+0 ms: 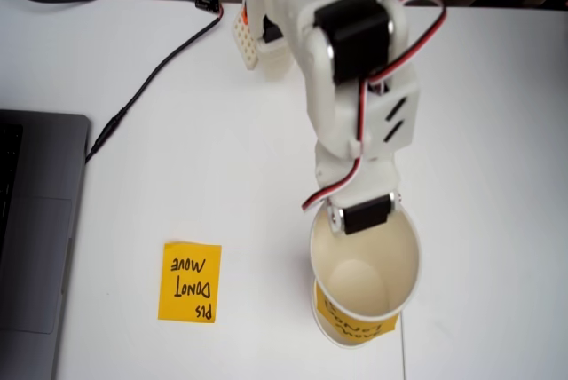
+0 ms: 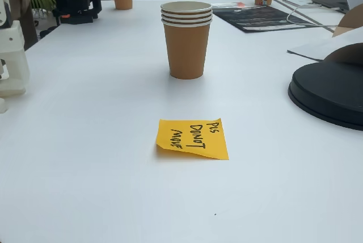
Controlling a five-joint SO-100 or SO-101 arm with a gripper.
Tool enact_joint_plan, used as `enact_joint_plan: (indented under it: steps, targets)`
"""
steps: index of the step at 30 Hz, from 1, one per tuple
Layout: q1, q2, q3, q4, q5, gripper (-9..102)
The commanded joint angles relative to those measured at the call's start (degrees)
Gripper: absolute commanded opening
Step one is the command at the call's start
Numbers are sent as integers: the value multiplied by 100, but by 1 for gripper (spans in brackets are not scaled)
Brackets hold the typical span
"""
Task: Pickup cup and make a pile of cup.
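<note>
handwriting reading "pls do not move" is showing on a flat orange sticky note (image 1: pixel 190 282) lying on the white table (image 1: pixel 497 131). beside it, the white paper cup (image 1: pixel 364 284) with an orange note is hanging tilted, the white arm's gripper (image 1: pixel 366 217) pinching its rim; its opening is visible.

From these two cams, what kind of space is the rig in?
Probably a shared office or meeting-room table, not a lab bench: a laptop beside the arm, brown paper cups stacked on the long white table, and a handwritten "PLS DO NOT MOVE" sticky note marking the setup.
</note>
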Motion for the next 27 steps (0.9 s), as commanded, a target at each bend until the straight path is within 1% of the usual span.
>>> enact_joint_plan:
  steps: [1, 27]
  targets:
    - [-26, 79, -290, 9, 53, -7]
    - [-35, -457, -281, 18, 44, -7]
